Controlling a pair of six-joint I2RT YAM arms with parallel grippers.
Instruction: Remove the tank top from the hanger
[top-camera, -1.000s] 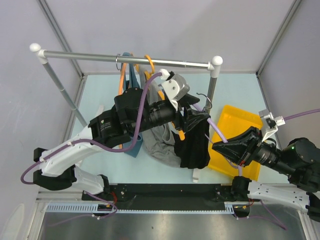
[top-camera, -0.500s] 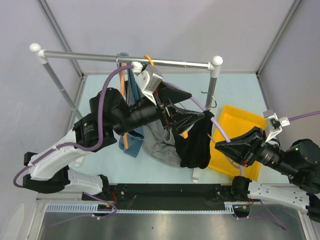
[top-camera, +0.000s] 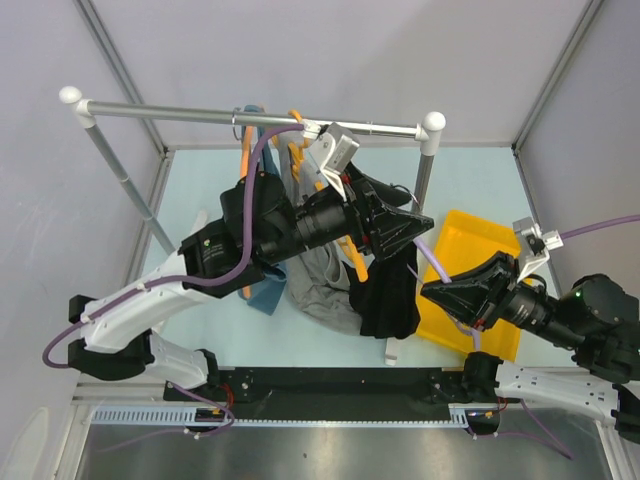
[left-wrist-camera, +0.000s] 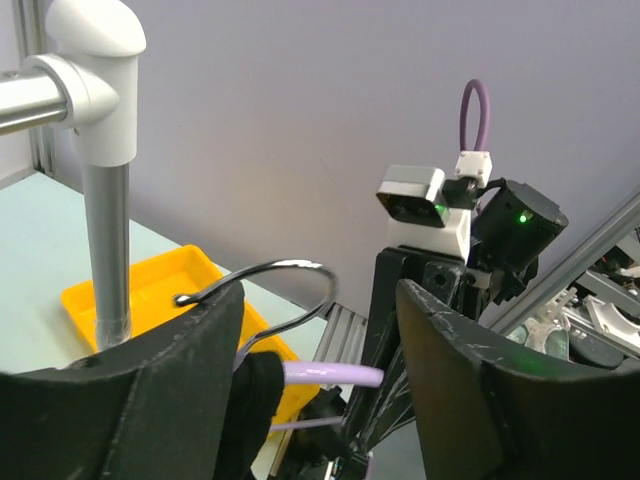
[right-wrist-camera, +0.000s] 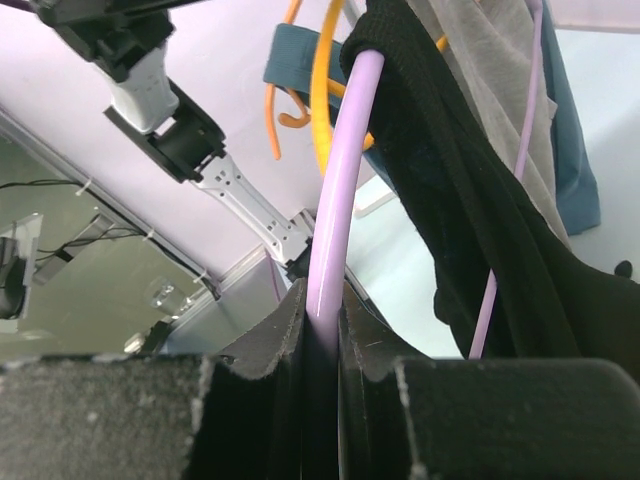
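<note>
The black tank top hangs on a purple hanger with a metal hook, held off the rail. My left gripper is open, with its jaws on either side of the hanger's neck. In the left wrist view the hook curves just above the left gripper, with the purple hanger arm and black cloth between the jaws. My right gripper is shut on the purple hanger's right arm. The right wrist view shows the right gripper clamped on the hanger, with the tank top draped above.
The clothes rail runs across the back, with its right post close behind the hanger. A grey garment and a blue one hang on orange hangers. A yellow tray lies at the right.
My left gripper pulled back to the left, then moved right again to the hanger's neck. The right gripper kept its hold and shifted slightly left.
</note>
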